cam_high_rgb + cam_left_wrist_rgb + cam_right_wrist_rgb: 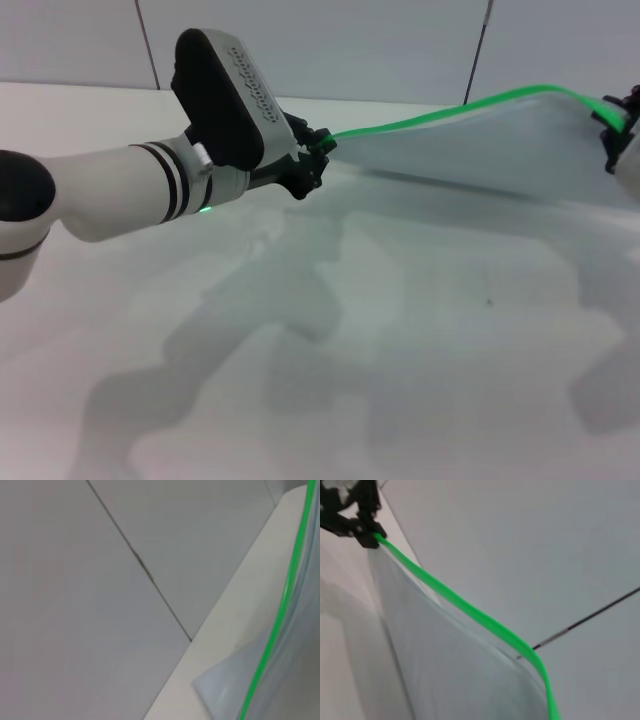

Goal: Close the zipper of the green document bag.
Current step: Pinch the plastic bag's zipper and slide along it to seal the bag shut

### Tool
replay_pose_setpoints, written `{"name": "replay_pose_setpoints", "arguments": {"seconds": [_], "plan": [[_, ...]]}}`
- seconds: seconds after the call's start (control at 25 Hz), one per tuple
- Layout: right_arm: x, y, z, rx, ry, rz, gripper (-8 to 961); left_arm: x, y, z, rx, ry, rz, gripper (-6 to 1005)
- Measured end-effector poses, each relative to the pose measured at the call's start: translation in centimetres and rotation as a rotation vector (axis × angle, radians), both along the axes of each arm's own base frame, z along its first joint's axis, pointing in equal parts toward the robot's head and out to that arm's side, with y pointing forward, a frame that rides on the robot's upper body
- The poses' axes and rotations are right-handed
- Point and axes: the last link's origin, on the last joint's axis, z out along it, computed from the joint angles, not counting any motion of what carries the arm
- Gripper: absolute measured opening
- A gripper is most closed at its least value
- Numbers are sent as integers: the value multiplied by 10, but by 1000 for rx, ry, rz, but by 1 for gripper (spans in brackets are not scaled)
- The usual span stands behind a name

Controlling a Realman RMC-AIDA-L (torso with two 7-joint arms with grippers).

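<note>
The green document bag [500,145] is held up above the white table [400,350], stretched between the two arms; its long axis runs across the robot's front, from left to right, and it rises a little toward the right. The zipper [450,112] is the upper edge, so the bag's opening points upward, and the strip arches slightly before it drops to the right end.

The left gripper [318,150] has its fingers pressed narrow on the left end of the zipper; the slider tab is too small to tell, so I cannot say if it is between these fingers. The right gripper [618,125] is at the right end of the strip, partly cut by the picture edge; it seems to pinch the corner of the bag, but I cannot tell this for sure.

The risks, as I judge them: if the pull along the strip is stronger than the hold at the other end, the thin plastic may slip out and the bag would fall on the table; if the strip bends more, the slider could jam; a pull not in line with the strip may only drag the whole bag sideways
</note>
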Motion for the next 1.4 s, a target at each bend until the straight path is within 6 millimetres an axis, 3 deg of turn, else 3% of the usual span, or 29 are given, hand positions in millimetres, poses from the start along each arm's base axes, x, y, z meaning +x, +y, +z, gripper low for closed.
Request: {"name": "replay_pose_setpoints", "arguments": {"seconds": [0.92, 1.4], "plan": [[9, 3, 9, 49, 6, -18, 48, 3, 0, 6, 18, -66, 27, 108], [4, -4, 30, 225, 191, 40, 173, 7, 7, 34, 98, -243, 89, 218]]}}
